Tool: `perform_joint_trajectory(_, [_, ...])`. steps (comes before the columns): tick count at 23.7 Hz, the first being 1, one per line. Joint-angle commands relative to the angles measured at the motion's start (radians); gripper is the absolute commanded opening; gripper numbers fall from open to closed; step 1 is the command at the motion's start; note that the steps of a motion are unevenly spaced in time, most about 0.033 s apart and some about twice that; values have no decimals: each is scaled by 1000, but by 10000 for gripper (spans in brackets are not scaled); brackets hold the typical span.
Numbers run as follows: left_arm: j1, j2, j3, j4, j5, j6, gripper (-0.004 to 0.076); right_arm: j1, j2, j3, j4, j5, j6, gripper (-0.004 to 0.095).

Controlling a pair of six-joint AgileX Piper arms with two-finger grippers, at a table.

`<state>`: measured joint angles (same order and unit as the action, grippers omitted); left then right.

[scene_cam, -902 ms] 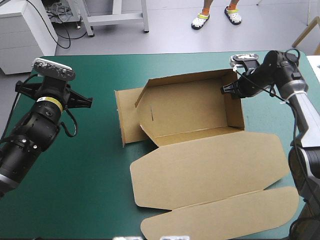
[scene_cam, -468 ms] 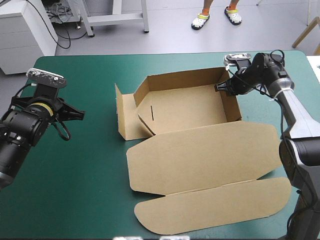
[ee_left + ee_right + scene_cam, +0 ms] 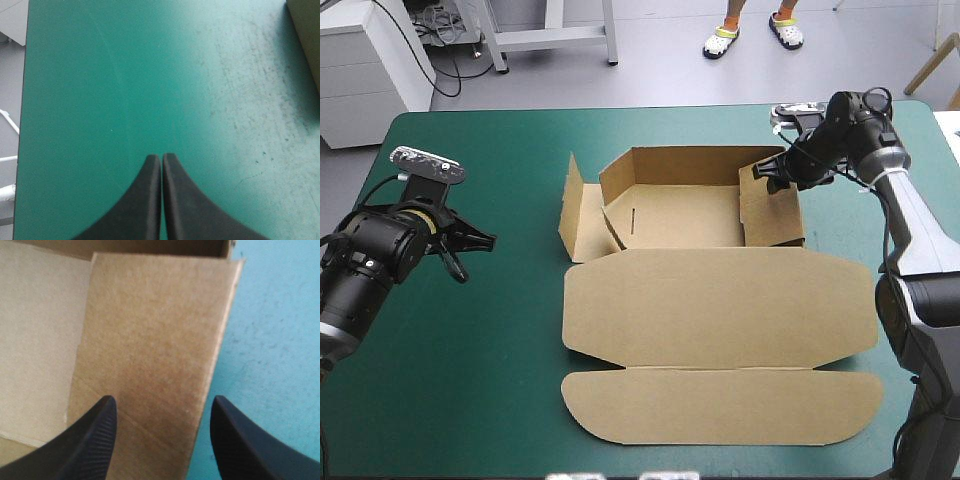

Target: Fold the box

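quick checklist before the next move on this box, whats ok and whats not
1. right pincer open at the box, over its right end wall: ok.
2. that wall raised: ok; locked in place: cannot tell.
3. left end flap tucked in: not ok, it stands outside the tray.
4. left pincer clear of the board: ok, shut over bare teal-green cover.
5. lid lying flat on the near side: ok.
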<state>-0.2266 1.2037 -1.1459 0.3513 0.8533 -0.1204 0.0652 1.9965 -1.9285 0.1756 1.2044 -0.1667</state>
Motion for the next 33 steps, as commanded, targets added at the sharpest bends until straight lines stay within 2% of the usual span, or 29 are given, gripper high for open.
perform_joint_trajectory(1, [23, -9, -33, -4, -41, -2, -6, 4, -97, -72, -16, -1, 9, 526])
perform_joint_trajectory(4, [90, -3, -33, -67, -50, 20, -6, 1, -143, -76, -58, -1, 13, 526])
perform_joint_trajectory(8, [221, 1, -33, -204, -59, 99, -6, 1, -211, -76, -106, -1, 98, 526])
perform_joint_trajectory(12, [335, 2, -33, -326, -59, 164, -6, 1, -268, -76, -109, -1, 120, 526])
perform_joint_trajectory(15, [453, 2, -33, -520, -51, 270, -6, 1, -305, -75, -85, -1, 124, 526])
perform_joint_trajectory(23, [472, 3, -33, -675, 10, 386, -8, 1, -227, 46, -54, -1, 122, 526])
perform_joint_trajectory(27, [472, 3, -33, -703, 26, 391, -10, 1, -122, 48, -16, -1, 116, 526])
perform_joint_trajectory(33, [472, 3, -33, -701, 39, 393, -10, 1, -58, 48, -18, -6, 112, 526])
